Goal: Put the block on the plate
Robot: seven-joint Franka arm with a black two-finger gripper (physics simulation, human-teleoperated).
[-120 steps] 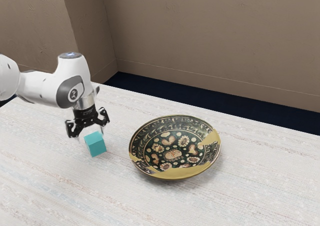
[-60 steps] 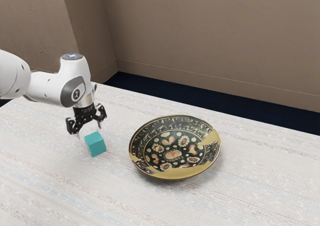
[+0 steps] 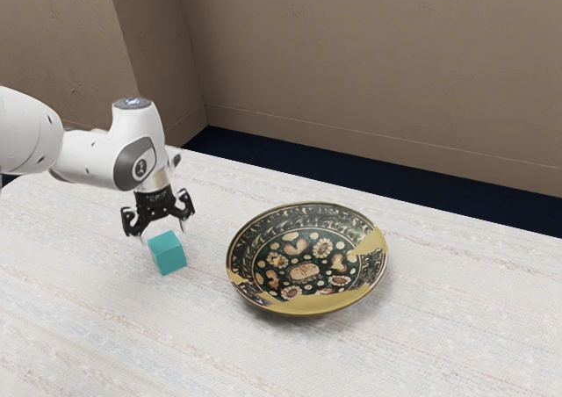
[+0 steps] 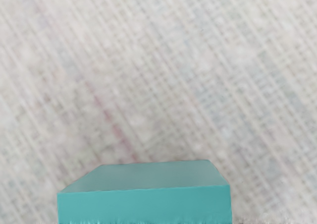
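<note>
Two fingers spread wide on the tool, right over the block! Coming down off-centre, one fingertip could knock it askew.

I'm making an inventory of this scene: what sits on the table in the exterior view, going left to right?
Teal block → patterned plate.

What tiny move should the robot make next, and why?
Probably lower the black two-fingered claw slightly toward the teal cube: it's open, its tips near the cube's top, and the cube sits on the pale tabletop, beside the round patterned plate.
</note>
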